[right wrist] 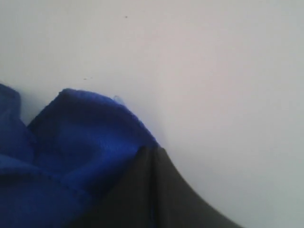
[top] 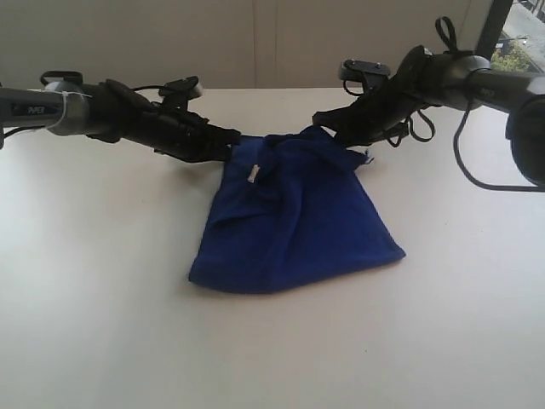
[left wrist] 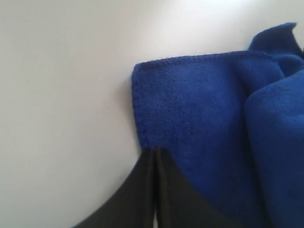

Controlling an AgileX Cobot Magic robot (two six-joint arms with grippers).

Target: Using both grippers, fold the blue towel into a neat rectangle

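Observation:
The blue towel [top: 294, 217] lies rumpled on the white table [top: 102, 298], its far edge raised and its near edge resting flat. A small white tag [top: 253, 175] shows near its upper left. My left gripper [top: 232, 143] is shut on the towel's far left corner; the left wrist view shows the hemmed corner [left wrist: 142, 90] just beyond my closed fingers [left wrist: 142, 190]. My right gripper [top: 345, 136] is shut on the far right corner, with blue cloth [right wrist: 90, 142] bunched beside its closed fingers [right wrist: 171, 190].
Both black arms reach in from the sides near the table's far edge, the right one [top: 460, 81] trailing looped cables [top: 464, 162]. A pale wall [top: 255, 43] stands behind the table, and a window [top: 524, 38] shows at the top right.

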